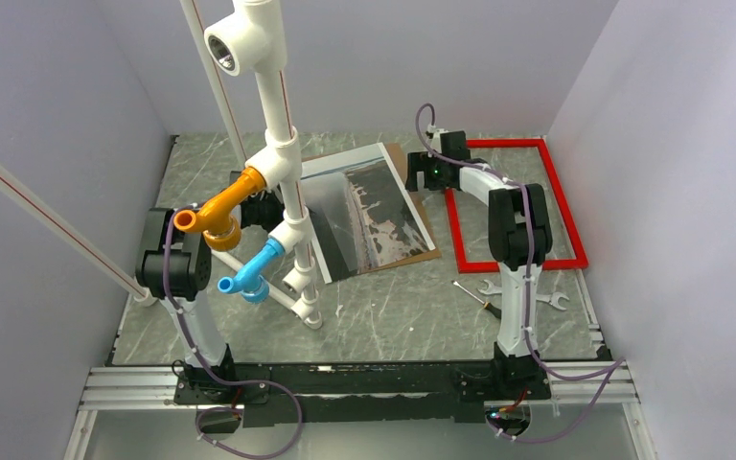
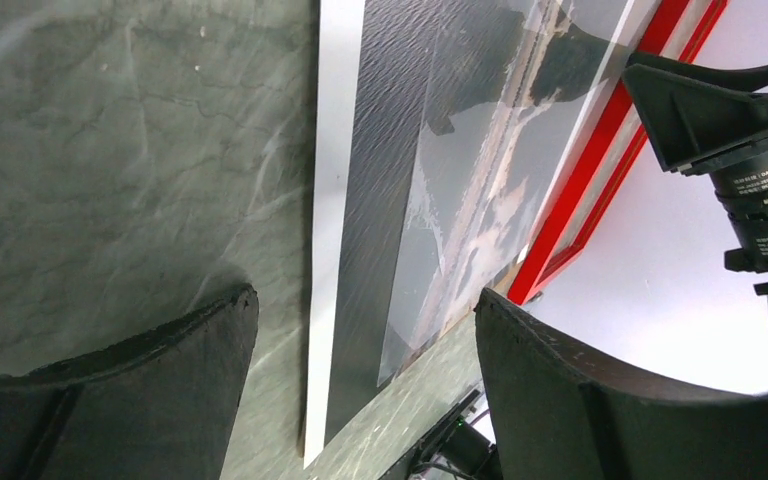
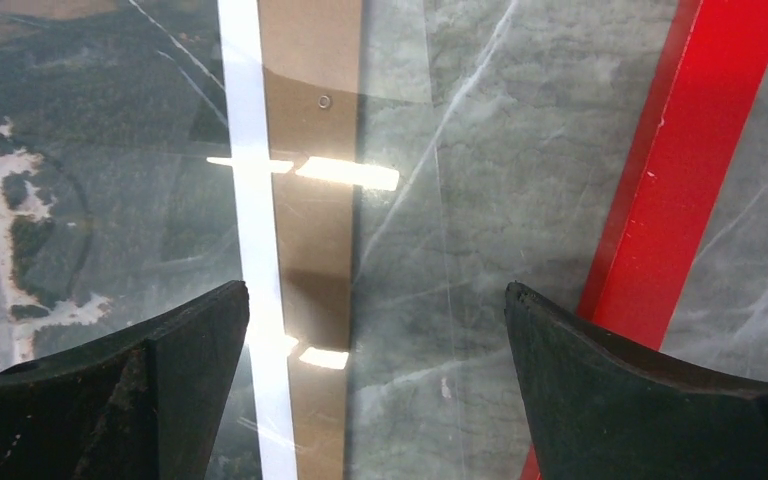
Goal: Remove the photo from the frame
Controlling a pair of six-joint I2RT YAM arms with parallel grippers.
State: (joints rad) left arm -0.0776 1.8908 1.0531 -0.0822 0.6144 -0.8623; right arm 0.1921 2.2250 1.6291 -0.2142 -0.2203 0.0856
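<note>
A: Red frame (image 1: 522, 264) lay flat on the table (image 1: 393, 316), just right of the photo (image 1: 369, 206).
B: Photo sat outside it, on the brown board (image 3: 315, 80). Left gripper (image 2: 365, 310) and right gripper (image 3: 375, 300) both gaped wide, gripping nothing.

Screwdriver (image 1: 470, 293) + wrenches (image 1: 548, 301), PVC pipe rig (image 1: 283, 163), brown backing brd (image 3: 310, 90)

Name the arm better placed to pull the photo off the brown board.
Left, probably. The left gripper, jaws open, hangs over the photo's bare pale edge. On the right gripper's side a clear sheet covers the photo and overhangs the brown board.
</note>
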